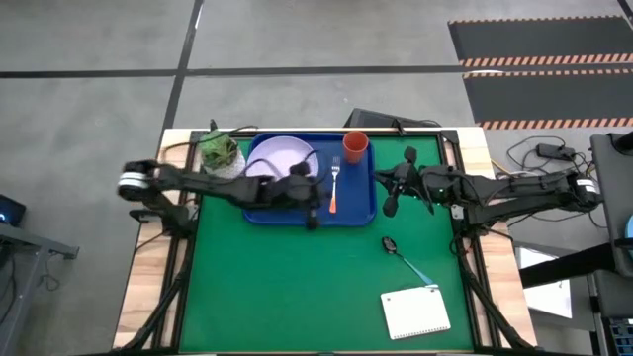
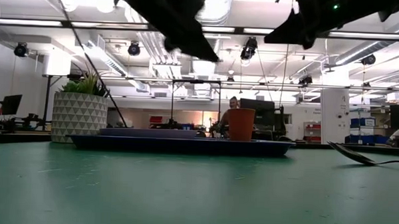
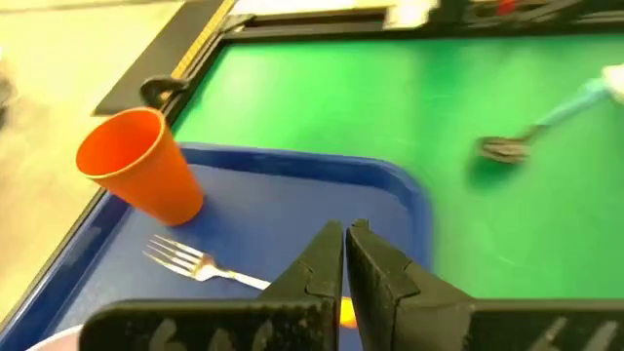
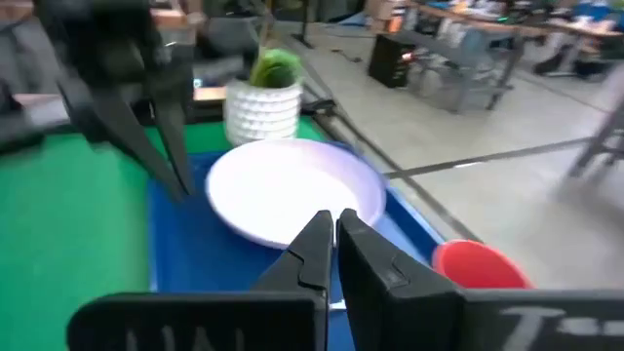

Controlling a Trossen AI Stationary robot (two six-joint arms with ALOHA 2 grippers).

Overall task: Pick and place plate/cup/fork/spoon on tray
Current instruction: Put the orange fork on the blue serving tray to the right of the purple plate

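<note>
With plate (image 1: 277, 156), cup (image 1: 355, 146) and fork (image 1: 334, 185) already on the tray (image 1: 362, 210), only the spoon (image 1: 406, 259) and the notebook remain on the green surface (image 1: 287, 287). Left end effector (image 1: 313, 211) and right end effector (image 1: 389, 202) both hover clenched, empty; the right, nearer, likely must open over the spoon.

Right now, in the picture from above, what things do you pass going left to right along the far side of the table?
Green plant in a white pot → round lavender plastic plate → orange-handled metal fork → orange-red plastic cup.
</note>
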